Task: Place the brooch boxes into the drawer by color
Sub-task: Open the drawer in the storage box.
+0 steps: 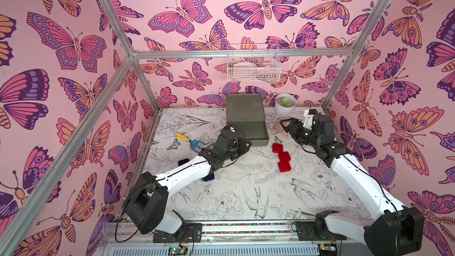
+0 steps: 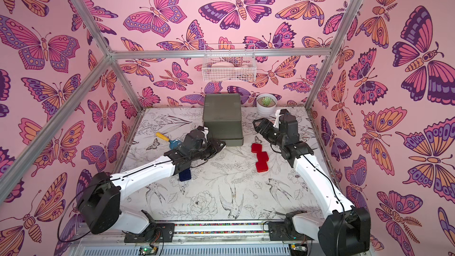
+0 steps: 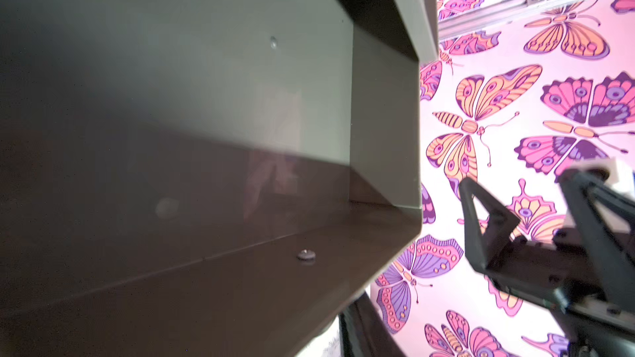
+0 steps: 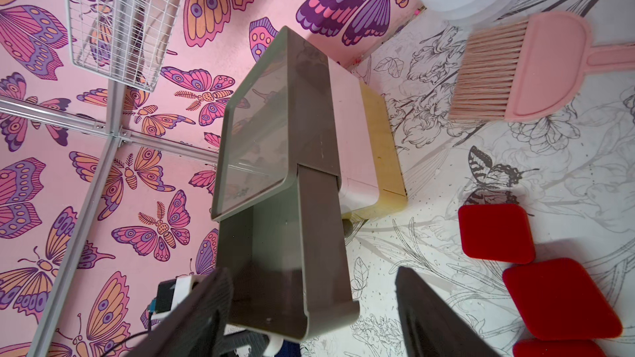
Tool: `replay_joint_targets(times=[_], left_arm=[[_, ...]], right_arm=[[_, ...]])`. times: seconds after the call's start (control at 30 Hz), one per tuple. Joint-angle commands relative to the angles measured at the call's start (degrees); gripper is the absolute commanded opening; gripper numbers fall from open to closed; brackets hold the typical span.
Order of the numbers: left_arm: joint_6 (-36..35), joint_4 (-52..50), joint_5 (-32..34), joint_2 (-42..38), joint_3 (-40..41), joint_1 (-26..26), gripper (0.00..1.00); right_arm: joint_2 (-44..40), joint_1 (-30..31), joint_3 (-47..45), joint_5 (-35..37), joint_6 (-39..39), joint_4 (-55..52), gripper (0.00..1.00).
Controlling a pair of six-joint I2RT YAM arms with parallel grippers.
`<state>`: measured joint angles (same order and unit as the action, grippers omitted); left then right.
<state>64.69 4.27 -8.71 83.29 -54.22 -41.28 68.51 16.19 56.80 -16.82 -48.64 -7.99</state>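
left pincer point(image 1: 247, 144) is seen closed at the front of the pulled-out green drawer point(image 1: 258, 141), any hold hidden. right pincer point(image 1: 284, 125) is spread wide, empty, red brooch boxes point(image 1: 277, 148) just beside it. the chest point(image 1: 243, 107) could be dragged if pulled further.

Robot lab booth: alu frame point(image 1: 243, 53), butterfly-print wall panels point(image 1: 184, 11), base rail point(image 1: 248, 229).

Left arm point(image 1: 182, 168) and right arm point(image 1: 357, 176): white moulded link shells, bulky black joint housings. Thin black cable traced along each white shell; small dark fastener points noted. Wrist sections black, white bracket point(image 1: 309, 118) on right. Fingers point(image 3: 494, 245) black, open triangular frames.
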Motion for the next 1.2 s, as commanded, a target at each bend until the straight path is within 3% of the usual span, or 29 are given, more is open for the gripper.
replay_joint_targets(times=[0.0,0.2,0.23,0.37,0.6,0.8,0.93,1.17], left_arm=[[1.7,-3.5,2.2,-3.4,1.8,-1.6,0.18],[1.3,-5.0,3.1,-4.6,2.3,-1.9,0.35],[1.3,-5.0,2.8,-4.3,2.1,-2.0,0.43],[0.6,-5.0,2.5,-3.4,1.2,-1.9,0.99],[-1.4,-5.1,1.9,-4.0,-0.2,-1.9,1.0],[-4.0,-7.2,-0.9,-7.0,-3.9,-2.0,1.0],[-4.9,-7.5,-1.6,-9.5,-5.1,-2.1,1.0],[-11.7,-10.9,2.7,-12.8,-11.5,-2.4,1.0]], right_arm=[[-0.3,-0.4,-0.4,-1.2,-1.1,1.9,0.8],[-1.3,-0.4,-1.8,-0.4,-0.8,1.4,0.8],[-1.4,-0.4,-1.9,-0.3,-0.9,1.4,0.8],[-1.5,-0.4,-1.6,0.1,-0.3,0.1,0.81],[-1.5,-0.4,-0.7,1.0,1.5,-2.2,0.82],[-0.3,-0.6,1.5,6.8,6.8,-14.7,0.88],[4.8,-2.1,3.0,8.5,10.7,-24.8,0.91],[15.0,-2.3,8.4,9.9,18.9,-29.1,0.91]])
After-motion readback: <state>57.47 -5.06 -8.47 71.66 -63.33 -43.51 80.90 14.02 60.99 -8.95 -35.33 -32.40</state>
